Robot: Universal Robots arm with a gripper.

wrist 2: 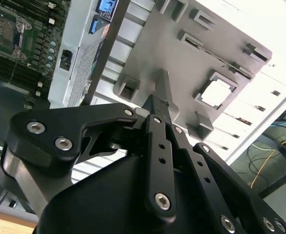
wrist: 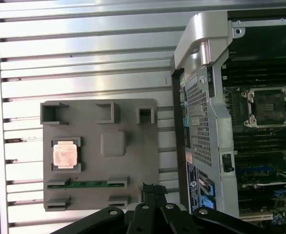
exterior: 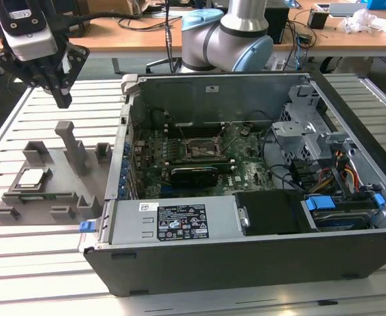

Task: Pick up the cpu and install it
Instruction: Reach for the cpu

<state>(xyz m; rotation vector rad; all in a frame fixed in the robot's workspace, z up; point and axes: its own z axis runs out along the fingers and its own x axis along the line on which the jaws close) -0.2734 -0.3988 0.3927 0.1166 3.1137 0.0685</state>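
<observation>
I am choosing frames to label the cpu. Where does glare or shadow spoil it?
Second wrist view: glare washes the cpu nearly white. First wrist view: evenly lit, with a pinkish tint. Exterior view: pale, no shadow on it, in the tray.

The robot's silver-grey tubular arm (exterior: 236,39) has pale blue joint caps (exterior: 203,20). Its matte black claw (exterior: 62,99) is topped by a white housing (exterior: 25,36). In the second wrist view, its drilled black link bars (wrist 2: 157,161) carry silver hex-socket screws (wrist 2: 161,201).
</observation>
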